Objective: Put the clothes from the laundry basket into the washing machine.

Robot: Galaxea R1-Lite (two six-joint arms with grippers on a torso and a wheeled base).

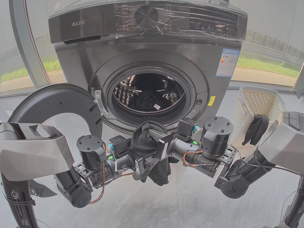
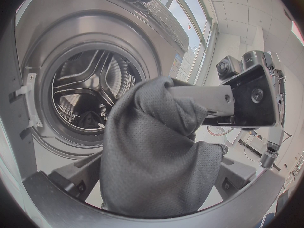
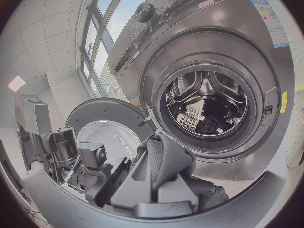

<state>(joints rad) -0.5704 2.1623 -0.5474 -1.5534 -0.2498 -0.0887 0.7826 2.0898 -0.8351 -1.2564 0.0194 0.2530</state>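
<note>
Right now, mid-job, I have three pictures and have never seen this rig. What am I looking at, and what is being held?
It is a two-armed robot; each arm ends in a pinching tool. The head picture looks down from its head; the other two come from wrist cameras. Ahead stands a washer, its door swung open to the left, dark clothes in the drum. A basket stands at the right, one dark piece draped over its rim. The right tool pinches a garment before the opening; the left tool has its fingers apart around the same cloth.
</note>
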